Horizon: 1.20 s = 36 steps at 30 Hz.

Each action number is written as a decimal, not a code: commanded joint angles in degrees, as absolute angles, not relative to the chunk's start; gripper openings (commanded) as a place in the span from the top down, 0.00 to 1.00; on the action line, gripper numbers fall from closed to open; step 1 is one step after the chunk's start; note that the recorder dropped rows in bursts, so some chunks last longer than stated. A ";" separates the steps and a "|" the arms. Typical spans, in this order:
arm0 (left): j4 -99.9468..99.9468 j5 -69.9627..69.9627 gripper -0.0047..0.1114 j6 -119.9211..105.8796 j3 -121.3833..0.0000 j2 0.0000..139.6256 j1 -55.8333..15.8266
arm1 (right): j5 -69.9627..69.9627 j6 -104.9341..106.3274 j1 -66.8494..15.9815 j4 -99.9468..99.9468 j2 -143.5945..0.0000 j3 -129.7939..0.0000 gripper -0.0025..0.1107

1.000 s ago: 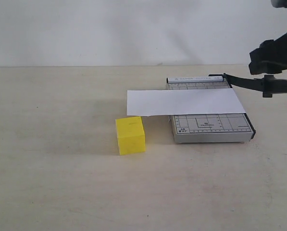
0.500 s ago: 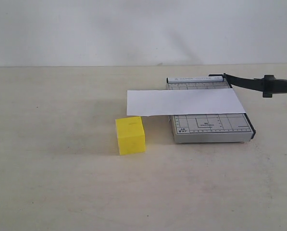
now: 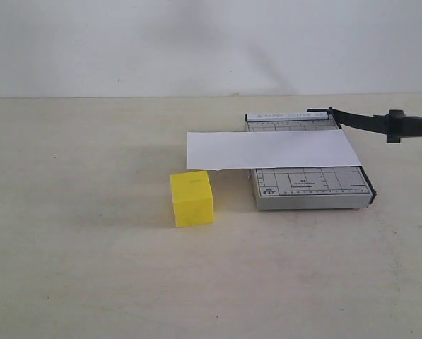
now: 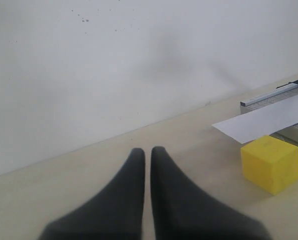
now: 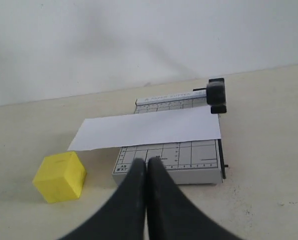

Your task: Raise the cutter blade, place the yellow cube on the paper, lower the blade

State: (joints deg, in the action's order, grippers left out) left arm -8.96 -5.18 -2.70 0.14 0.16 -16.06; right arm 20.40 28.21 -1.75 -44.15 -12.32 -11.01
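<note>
- Yellow, matte and foam-like, the yellow cube [image 3: 191,199] looks light and slightly yielding. A modest pinch across two opposite flat faces should hold it, and its dull skin is unlikely to slip.
- It stands on the pale worktop [image 3: 90,268], just in front of the overhanging end of the paper [image 3: 271,150] and near the cutter's base [image 3: 309,187] without touching it.
- The paper is a thin white strip lying flat across the grey gridded base. It is flimsy, so the cube should be set down gently.
- The cutter blade [image 3: 380,123] is a slim, rigid black arm with a thick rounded handle. It appears lifted, angling out past the base's far corner.
- That handle is the natural place to grip for lowering.
- The left end effector [image 4: 147,152] is clenched and empty, its dark tapered fingers nearly meeting.
- The right end effector [image 5: 146,162] is likewise clenched on nothing, facing the cutter.
</note>
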 commanded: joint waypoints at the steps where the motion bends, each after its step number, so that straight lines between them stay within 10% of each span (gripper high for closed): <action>1: -8.34 -4.39 0.92 -2.71 0.00 0.00 -15.93 | 17.09 25.28 -1.79 -44.75 -11.25 -8.49 0.98; 36: -8.34 -4.30 0.92 -2.36 0.00 0.00 -15.92 | 10.29 19.29 -1.79 -44.68 -11.25 -3.47 0.98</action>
